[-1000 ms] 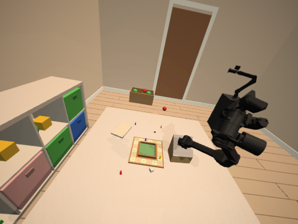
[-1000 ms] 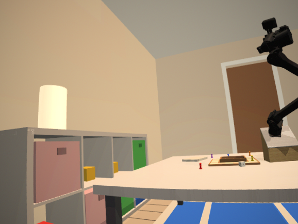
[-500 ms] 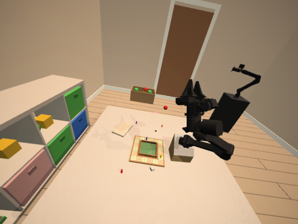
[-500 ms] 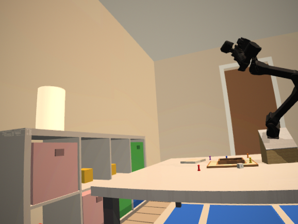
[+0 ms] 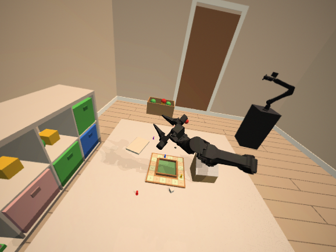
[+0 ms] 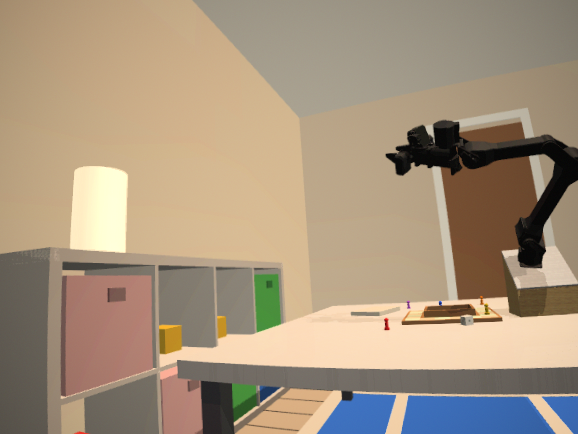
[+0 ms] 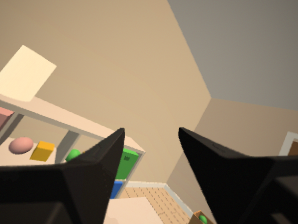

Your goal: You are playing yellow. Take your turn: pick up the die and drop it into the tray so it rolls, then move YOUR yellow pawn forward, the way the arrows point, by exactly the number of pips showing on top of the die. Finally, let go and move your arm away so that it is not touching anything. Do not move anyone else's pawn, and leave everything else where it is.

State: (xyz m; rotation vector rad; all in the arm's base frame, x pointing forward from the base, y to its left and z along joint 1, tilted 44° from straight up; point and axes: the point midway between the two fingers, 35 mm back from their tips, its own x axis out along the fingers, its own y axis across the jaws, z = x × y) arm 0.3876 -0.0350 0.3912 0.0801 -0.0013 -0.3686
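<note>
The game board (image 5: 150,177) (image 6: 492,317) lies in the middle of the table, with a green-floored tray (image 5: 167,167) (image 6: 448,311) at its centre. My yellow pawn (image 5: 181,176) (image 6: 486,309) stands on the board's right side near the front corner. The white die (image 5: 171,190) (image 6: 467,320) lies on the table just in front of the board. My gripper (image 5: 158,120) (image 6: 393,162) (image 7: 152,131) is open and empty. It hangs high above the table beyond the board's far side and points toward the shelf.
A blue pawn (image 5: 164,156) (image 6: 440,303) stands on the board's far edge, an orange pawn (image 6: 481,300) at the back. A red pawn (image 5: 136,193) (image 6: 386,324) and a purple pawn (image 5: 153,137) (image 6: 408,304) stand off the board. A flat beige slab (image 5: 138,145) (image 6: 375,312) lies at the far left. The arm's base block (image 5: 203,172) (image 6: 537,290) stands right of the board.
</note>
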